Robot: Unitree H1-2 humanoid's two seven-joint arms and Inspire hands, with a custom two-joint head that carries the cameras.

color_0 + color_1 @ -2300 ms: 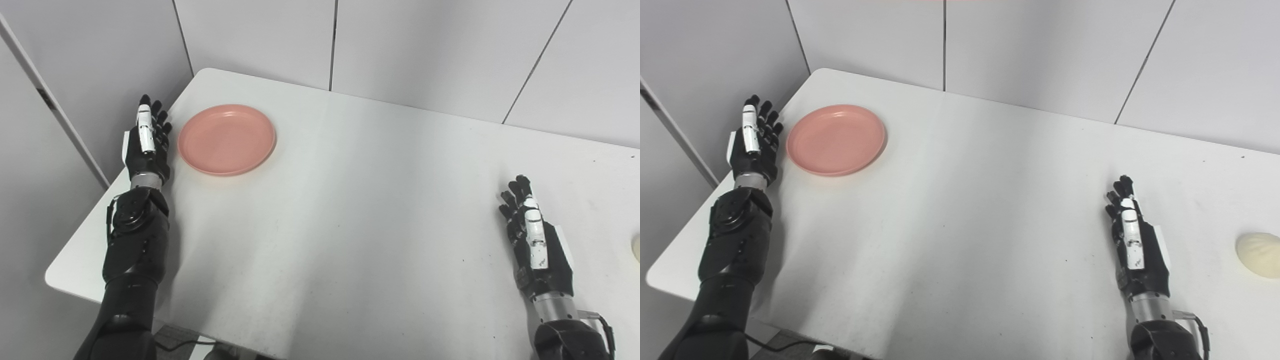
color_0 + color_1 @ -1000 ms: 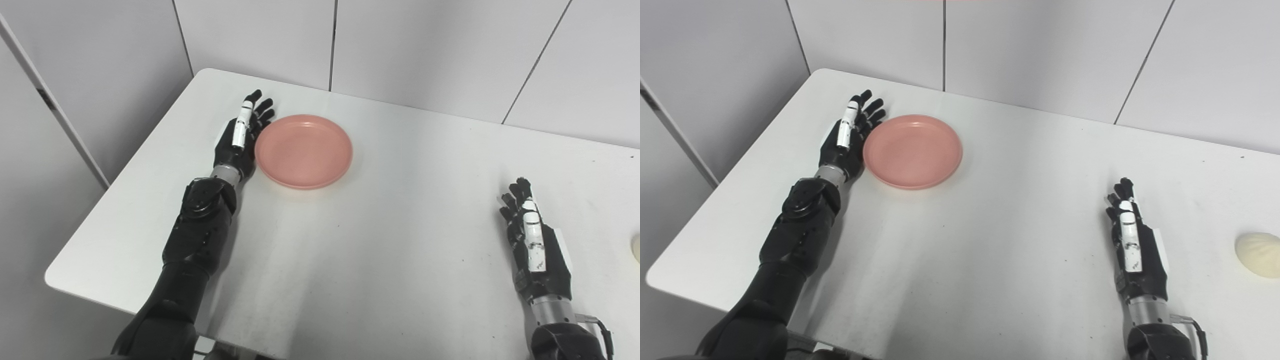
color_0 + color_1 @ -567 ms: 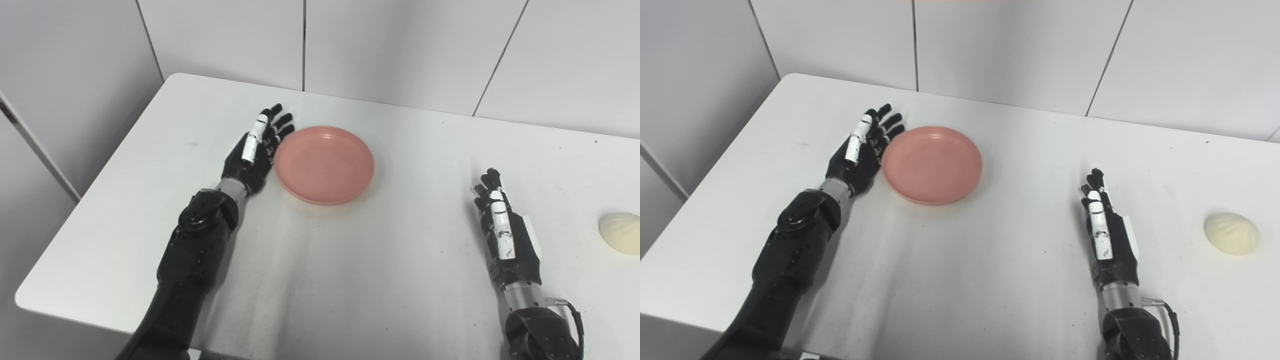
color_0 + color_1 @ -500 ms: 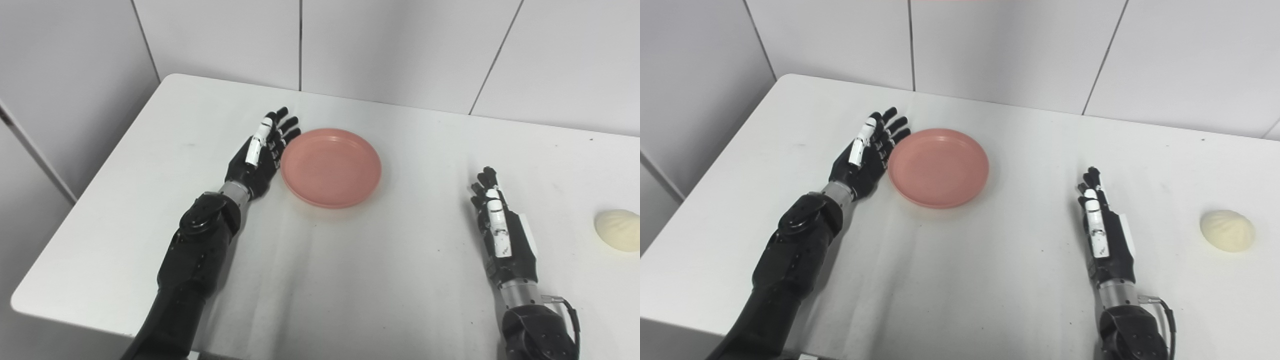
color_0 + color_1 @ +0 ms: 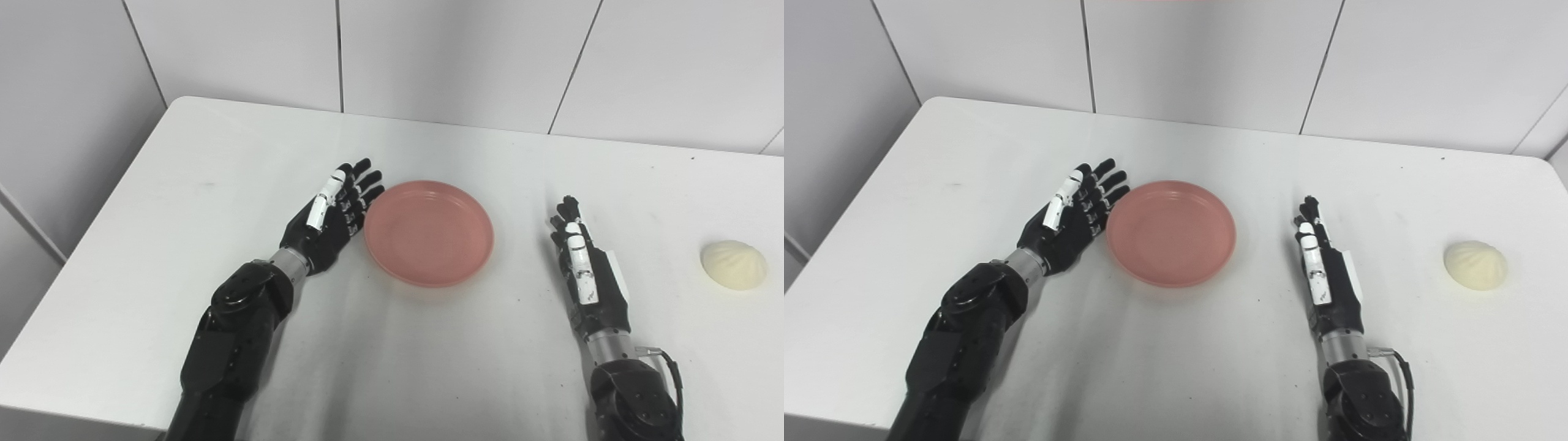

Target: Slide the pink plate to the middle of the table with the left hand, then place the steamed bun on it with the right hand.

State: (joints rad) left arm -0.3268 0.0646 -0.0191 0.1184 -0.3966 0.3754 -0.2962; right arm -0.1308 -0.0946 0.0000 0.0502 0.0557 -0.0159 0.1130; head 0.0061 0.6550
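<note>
Left eye view, round shallow pink plate, pale pleated steamed bun, both hands' fingers spread, empty.

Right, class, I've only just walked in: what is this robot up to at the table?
The robot's left hand, open with its fingers against the left rim of the pink plate, is pushing that plate across the white table; the plate sits near the middle. The right hand, open and holding nothing, waits to the plate's right. The steamed bun lies untouched further right, not yet on the plate.
</note>
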